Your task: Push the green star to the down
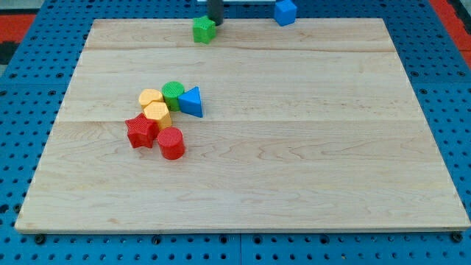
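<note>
Pale wooden board (294,147) resting on a blue perforated table (22,88). The arm carries no fingers to open or shut: it ends in a straight dark rod, and my tip (215,23) stands at the view's top edge of the board, touching or just beside the upper right side of the green star-shaped block (204,29). Whether contact is made cannot be told. The rod holds nothing.

The green star lies at the view's top, slightly left of centre, on the board's far margin. A blue block (285,11), its shape unclear, sits to the view's right of the tip, at or just beyond the top edge of the board.

Well apart, left of the board's centre, is a tight cluster: a green cylinder (173,94) with a blue triangular block (191,101) touching its right; two yellow blocks (150,98) (157,113) at its left and below; a red star-shaped block (140,131) and a red cylinder (171,143) nearest the view's bottom.
</note>
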